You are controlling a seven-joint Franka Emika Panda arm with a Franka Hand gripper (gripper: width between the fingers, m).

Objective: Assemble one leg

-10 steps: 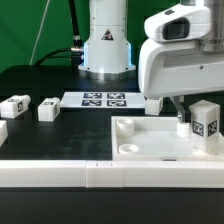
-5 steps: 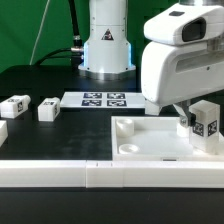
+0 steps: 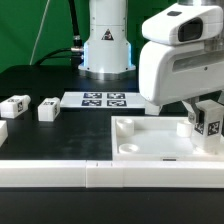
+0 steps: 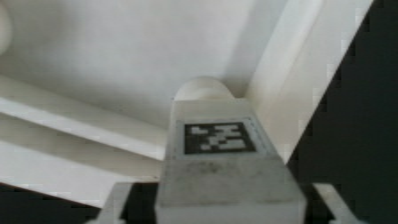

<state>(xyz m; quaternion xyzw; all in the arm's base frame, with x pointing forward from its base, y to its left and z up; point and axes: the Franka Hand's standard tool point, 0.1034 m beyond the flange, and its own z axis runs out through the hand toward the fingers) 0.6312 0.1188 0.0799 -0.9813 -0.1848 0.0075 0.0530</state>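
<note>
Gripper clamped on one leg, held upright at the tabletop's corner, exterior view's right, tag toward wrist cam. I reckon upright bc it is being screwed down into a socket there

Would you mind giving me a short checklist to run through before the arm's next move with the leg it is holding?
1. Grip: ok. The gripper is shut on the leg, with the tag face showing.
2. Leg upright: ok. It looks vertical in the exterior view.
3. Leg over the tabletop: ok. It is toward the exterior view's right.
4. Leg lined up with a socket: ok. The leg already stands in it.
5. Near socket empty: ok.
6. Spare legs out of the way: ok. They lie apart from the tabletop.
</note>
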